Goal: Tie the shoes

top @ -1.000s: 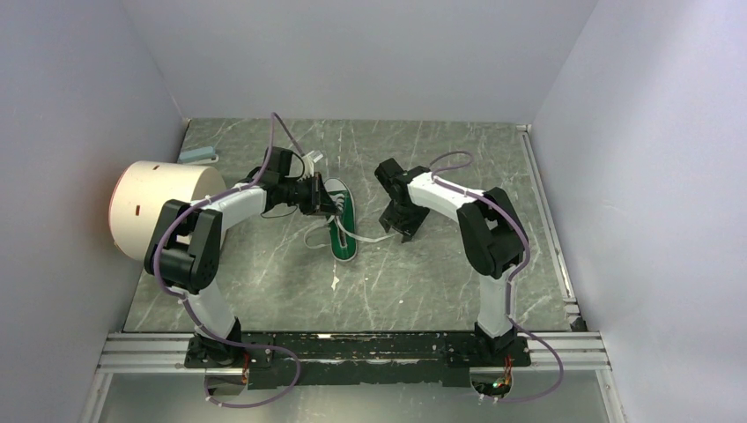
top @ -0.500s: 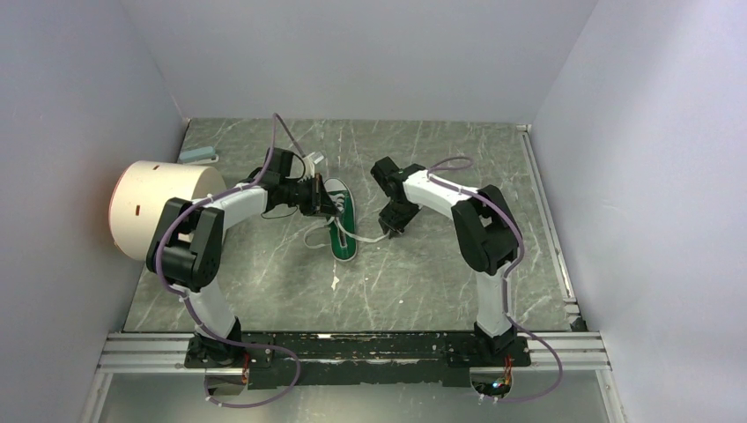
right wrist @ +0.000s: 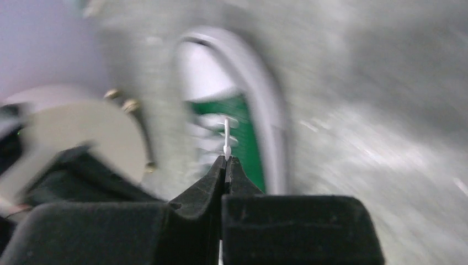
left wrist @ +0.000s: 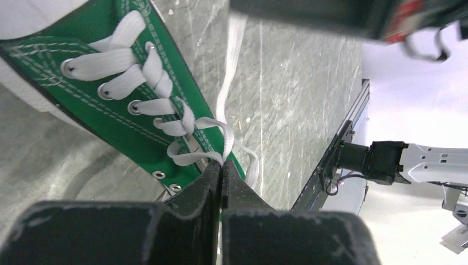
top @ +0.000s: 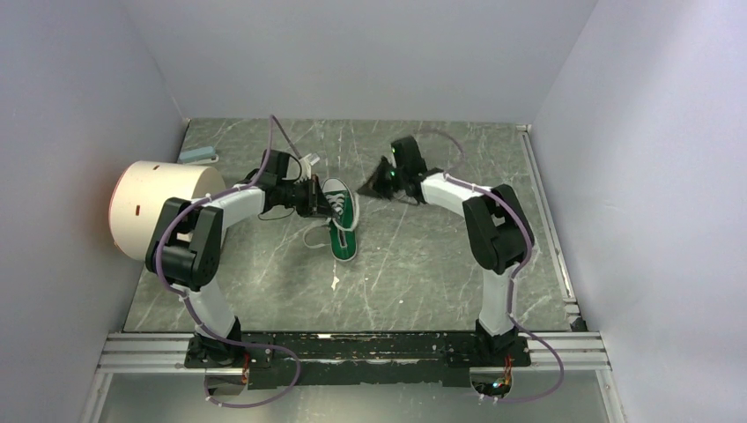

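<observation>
The green shoe with white laces lies mid-table, its white toe toward the back wall. My left gripper sits at the shoe's left side, by the near end of the lacing. In the left wrist view it is shut on a white lace loop over the green upper. My right gripper hangs to the right of the shoe, beyond it. In the blurred right wrist view it is shut on the lace, whose white tip sticks out past the jaws, with the shoe behind it.
A large cream cylinder lies on its side at the table's left. A small pale blue object rests in the back left corner. A slack lace loop lies left of the shoe. Grey walls enclose three sides.
My right gripper has shut on the lace end that lay right of the shoe and swung it up and toward the back. The left gripper kept its hold and place.
</observation>
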Tool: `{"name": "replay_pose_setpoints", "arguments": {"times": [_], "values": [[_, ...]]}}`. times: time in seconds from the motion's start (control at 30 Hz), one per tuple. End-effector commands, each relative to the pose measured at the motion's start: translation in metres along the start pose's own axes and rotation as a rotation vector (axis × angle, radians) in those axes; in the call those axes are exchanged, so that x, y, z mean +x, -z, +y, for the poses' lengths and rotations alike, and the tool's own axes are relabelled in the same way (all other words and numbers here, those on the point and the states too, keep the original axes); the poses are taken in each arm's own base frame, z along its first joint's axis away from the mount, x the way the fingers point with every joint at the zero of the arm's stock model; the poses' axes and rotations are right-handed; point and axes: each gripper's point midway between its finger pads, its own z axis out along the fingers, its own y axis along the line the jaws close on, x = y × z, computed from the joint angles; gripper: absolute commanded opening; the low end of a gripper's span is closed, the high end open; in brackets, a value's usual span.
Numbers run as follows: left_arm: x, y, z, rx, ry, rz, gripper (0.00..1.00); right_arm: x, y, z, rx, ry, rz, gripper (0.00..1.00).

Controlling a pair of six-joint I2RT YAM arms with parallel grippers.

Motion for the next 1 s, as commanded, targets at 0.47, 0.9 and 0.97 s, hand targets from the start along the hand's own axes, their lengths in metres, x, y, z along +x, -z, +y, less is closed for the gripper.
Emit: {"name": "replay_pose_setpoints", "arguments": {"times": [0.47,0.9,0.97], "values": [[0.007,0.026,0.014,-0.092,0.020,-0.082,0.05,0.040,-0.048,0.184,-0.515,0.304,-0.023,0.00],[0.005,0.023,0.013,-0.064,0.031,-0.079,0.05,0.052,-0.065,0.155,-0.316,0.327,0.056,0.32],[0.002,0.023,0.012,-0.056,0.037,-0.080,0.05,0.034,-0.052,0.149,-0.272,0.337,0.054,0.43]]}}
